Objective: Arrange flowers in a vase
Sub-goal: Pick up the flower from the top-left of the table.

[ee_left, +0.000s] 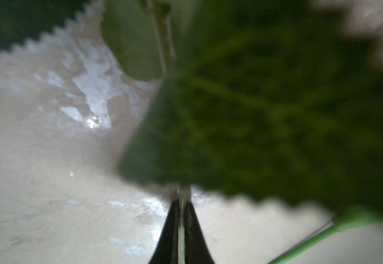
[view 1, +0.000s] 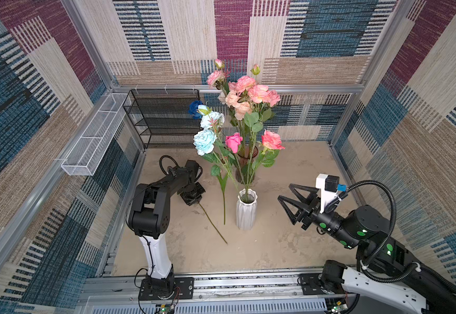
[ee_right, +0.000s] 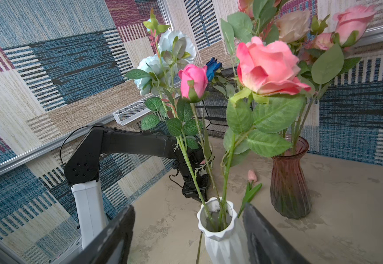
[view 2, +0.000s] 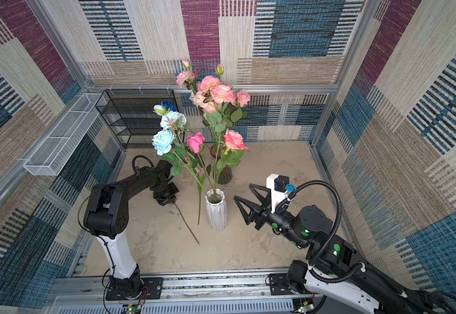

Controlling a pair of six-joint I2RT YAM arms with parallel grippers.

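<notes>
A loose flower stem, lying on the tabletop between its left edge and the central white vase, is clamped by the left gripper; the right gripper is held apart beside the vase. Pick-up is judged to be the step in hand; lifting, uprighting and insertion are called for next

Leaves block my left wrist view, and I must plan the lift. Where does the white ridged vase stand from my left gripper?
Observer: The white ridged ceramic vase stands on the right of the left gripper, between it and the right gripper.
Operator: And the tail of my stem?
Observer: The long green stem runs from the shut gripper toward the robot's base. Its free end lies on the beige table, left of the vase's foot and apart from it.
</notes>
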